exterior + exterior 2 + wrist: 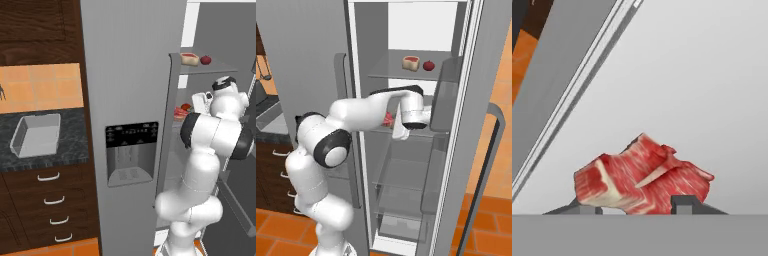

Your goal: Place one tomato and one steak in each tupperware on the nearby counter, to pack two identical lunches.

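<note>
A: Hand cam first, nearest stuff. What's at the gripper (636, 206)?

B: A raw steak (641, 176), red w/ white fat, sits right btwn the two dark fingertips (683, 203), which stand against its lower edge on both sides. Jaws are drawn in close on the meat. Looks clamped on it, w/ the steak on a pale fridge shelf (712, 100).

A: And from the base cams?

B: Right base cam: the white arm (363, 112) reaches fwd into the open fridge (316, 40), hand at the middle shelf (421, 131). A bit of red shows just left of the hand at shelf level. Left base cam: the arm (212, 135) rises at lower right, wrist up inside the fridge opening, w/ some red meat (179, 112) and a tomato (186, 106) beside it on that shelf.

A: Anything farther up?

B: Top shelf (406, 72), above the hand: a 2nd steak (411, 62) and a 2nd tomato (428, 65), side by side, near but apart. Same pair shows in the left base cam, steak piece (190, 58) left of the tomato (205, 60).

A: Where's the tupperware?

B: One tub (36, 134), light grey, on the black speckled counter (75, 145) well left of the fridge, past the closed door w/ the dispenser (131, 152). It's upright, nothing inside that I can see. Dark drawers (52, 200) w/ silver handles below, orange tile wall (40, 87) behind. Can't see a 2nd tub.
</note>
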Controlling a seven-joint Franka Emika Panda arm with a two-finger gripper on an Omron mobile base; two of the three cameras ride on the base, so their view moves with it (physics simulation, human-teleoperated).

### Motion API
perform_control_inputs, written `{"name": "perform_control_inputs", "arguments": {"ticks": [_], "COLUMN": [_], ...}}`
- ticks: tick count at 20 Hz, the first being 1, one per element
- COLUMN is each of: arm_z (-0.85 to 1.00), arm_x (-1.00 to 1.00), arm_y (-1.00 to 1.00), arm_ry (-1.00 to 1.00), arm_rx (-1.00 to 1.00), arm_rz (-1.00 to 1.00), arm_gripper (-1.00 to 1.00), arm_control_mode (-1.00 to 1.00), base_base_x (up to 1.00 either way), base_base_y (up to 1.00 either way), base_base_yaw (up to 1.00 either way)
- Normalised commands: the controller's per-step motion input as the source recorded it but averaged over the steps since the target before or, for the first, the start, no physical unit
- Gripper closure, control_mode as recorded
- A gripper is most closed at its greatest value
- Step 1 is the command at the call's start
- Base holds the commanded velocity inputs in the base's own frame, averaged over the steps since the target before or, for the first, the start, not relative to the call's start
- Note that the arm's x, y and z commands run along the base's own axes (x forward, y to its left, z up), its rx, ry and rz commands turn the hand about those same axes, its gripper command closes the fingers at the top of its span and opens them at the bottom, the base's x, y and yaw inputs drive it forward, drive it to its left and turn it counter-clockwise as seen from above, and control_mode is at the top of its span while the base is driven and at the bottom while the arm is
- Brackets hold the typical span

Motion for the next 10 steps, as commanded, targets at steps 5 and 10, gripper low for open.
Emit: {"name": "perform_control_inputs", "arguments": {"ticks": [5,10], "arm_z": [0.12,0.42], "arm_x": [-1.0,-1.0], "arm_y": [0.48,0.16], "arm_ry": [-0.19,-0.13], "arm_rx": [-0.21,-0.1], "arm_rz": [0.03,0.0], "arm_gripper": [1.0,1.0], "arm_control_mode": [-1.0,-1.0], "base_base_x": [0.0,0.0], "base_base_y": [0.0,0.0], "base_base_yaw": [0.0,0.0]}}
